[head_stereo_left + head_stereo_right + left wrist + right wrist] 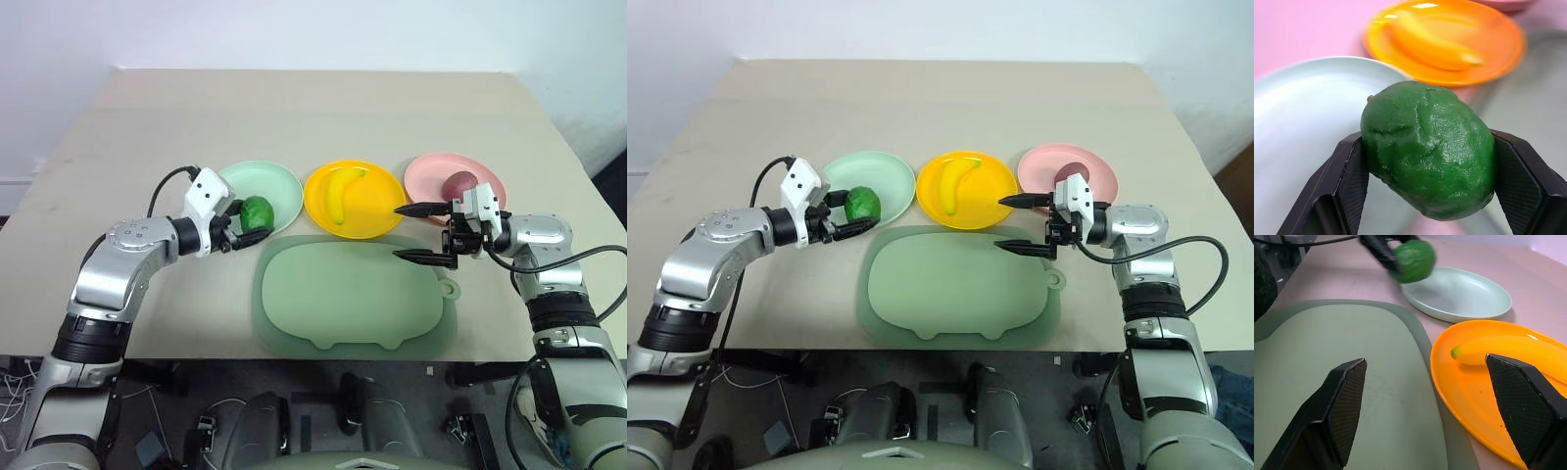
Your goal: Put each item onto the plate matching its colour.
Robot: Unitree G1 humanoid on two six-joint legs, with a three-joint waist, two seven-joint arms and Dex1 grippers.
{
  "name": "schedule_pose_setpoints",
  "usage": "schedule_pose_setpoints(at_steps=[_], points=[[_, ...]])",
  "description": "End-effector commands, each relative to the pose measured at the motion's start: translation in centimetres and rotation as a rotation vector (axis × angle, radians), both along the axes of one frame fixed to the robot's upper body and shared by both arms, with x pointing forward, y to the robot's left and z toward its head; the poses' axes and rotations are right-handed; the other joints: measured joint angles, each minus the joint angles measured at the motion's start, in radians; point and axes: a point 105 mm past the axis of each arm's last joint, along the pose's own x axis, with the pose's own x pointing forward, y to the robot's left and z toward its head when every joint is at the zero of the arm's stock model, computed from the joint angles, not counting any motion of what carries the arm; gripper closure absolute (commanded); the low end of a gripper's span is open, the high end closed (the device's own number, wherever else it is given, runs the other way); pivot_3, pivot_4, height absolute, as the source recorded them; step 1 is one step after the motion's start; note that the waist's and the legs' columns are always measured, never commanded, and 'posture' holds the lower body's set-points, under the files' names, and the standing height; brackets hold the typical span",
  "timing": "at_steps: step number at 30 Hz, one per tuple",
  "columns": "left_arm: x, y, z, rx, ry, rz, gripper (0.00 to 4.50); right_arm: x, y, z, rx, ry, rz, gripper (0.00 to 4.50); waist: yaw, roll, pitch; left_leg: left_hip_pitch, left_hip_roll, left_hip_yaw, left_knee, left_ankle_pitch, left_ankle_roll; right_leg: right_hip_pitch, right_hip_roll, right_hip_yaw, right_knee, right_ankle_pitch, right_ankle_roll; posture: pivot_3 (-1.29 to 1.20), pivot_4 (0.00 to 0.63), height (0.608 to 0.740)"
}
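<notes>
My left gripper (247, 223) is shut on the bumpy dark green lump (257, 212), which sits squeezed between both black fingers (1347, 181) in the left wrist view. It hangs over the near rim of the pale mint green plate (279, 181). The yellow banana (340, 192) lies on the yellow plate (380, 213). On the pink plate (429, 176) rests the dark red-purple fruit (458, 184). My right gripper (419, 233) stands open and holds nothing, pointing left between the yellow and pink plates, at the mat's right corner.
A large pale green rounded mat (353, 294) lies in front of the three plates, near the table's front edge (196, 352). Bare beige tabletop stretches behind the plates.
</notes>
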Motion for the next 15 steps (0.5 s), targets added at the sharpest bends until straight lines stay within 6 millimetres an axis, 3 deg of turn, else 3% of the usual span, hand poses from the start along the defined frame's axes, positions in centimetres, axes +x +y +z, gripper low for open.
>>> schedule_pose_setpoints(at_steps=[1, 7, 15], points=[[2.3, 2.4, 2.3, 0.005, -0.11, 0.129, 1.28, -0.6, 0.1, 1.4, 0.005, -0.059, 0.049, 0.39, 0.0, 0.0, 0.0, 0.0, 0.0, 0.0, 0.0, 0.0, 0.0, 0.0, 0.0, 0.0, 0.0, 0.0, 0.0, 0.0, 0.15, 0.74], [4.9, 4.4, 2.0, 0.016, -0.133, 0.256, 1.28, -1.6, 0.4, 2.0, 0.01, -0.071, 0.11, 0.39, -0.001, 0.0, 0.0, 0.0, 0.0, 0.001, 0.0, 0.0, 0.0, 0.0, 0.0, 0.0, 0.0, 0.0, 0.0, 0.0, 0.15, 0.74], [6.0, 4.0, 0.9, -0.014, -0.097, 0.273, 1.28, -1.9, 0.5, 2.5, 0.036, -0.064, 0.11, 0.39, 0.001, 0.0, 0.0, 0.0, 0.0, 0.001, 0.0, 0.0, 0.0, 0.0, 0.0, -0.001, 0.0, 0.0, 0.0, 0.0, 0.15, 0.74]])
